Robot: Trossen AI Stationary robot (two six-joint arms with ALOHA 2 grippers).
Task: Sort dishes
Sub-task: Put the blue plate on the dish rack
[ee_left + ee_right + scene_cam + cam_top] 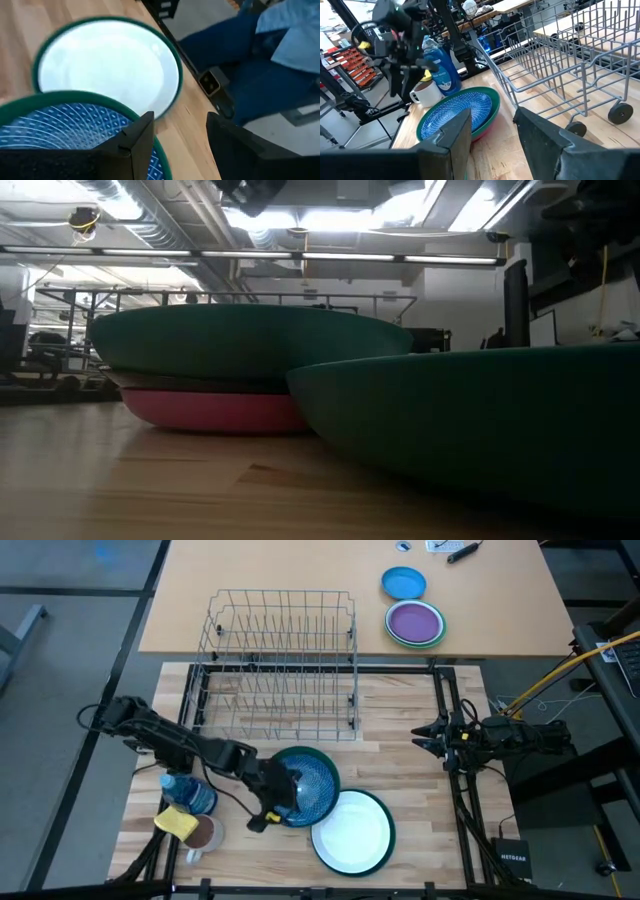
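Behind the wooden surface (400, 720) stood a lighter table, carrying two dishes set aside. Beyond, a workshop room with ceiling lights showed (also a person in blue sat near the edge).

You had the left pincer (268, 802) hovering at the rim of the green bowl with blue inside (305, 785), its fingers spread and grasping nothing. This bowl lay on a pink dish (210, 411), just beside the large white green-rimmed plate (352, 831). I judged the step was the reach for the bowl; next you needed to straddle the rim and close. The right pincer (425, 736) waited released, well apart, near the rack.
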